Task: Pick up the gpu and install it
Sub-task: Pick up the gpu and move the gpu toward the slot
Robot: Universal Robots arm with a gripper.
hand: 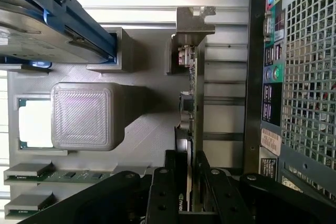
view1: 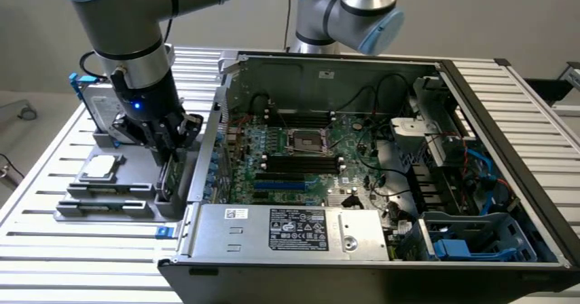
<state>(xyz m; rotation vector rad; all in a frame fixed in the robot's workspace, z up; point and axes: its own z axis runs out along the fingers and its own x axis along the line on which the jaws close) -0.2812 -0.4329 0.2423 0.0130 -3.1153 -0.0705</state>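
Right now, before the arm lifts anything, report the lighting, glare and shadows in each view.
Exterior view: even light, with the slatted table bright and the open computer case darker inside than the table. Wrist view: glare washes out the table's slats; the grey block throws a soft shadow toward the gpu; the gripper reads as a dark mass.

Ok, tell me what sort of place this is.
Probably a robotics lab bench for computer assembly: an open computer case on a slatted metal table, a grey parts fixture beside it, the gripper closing on the gpu.
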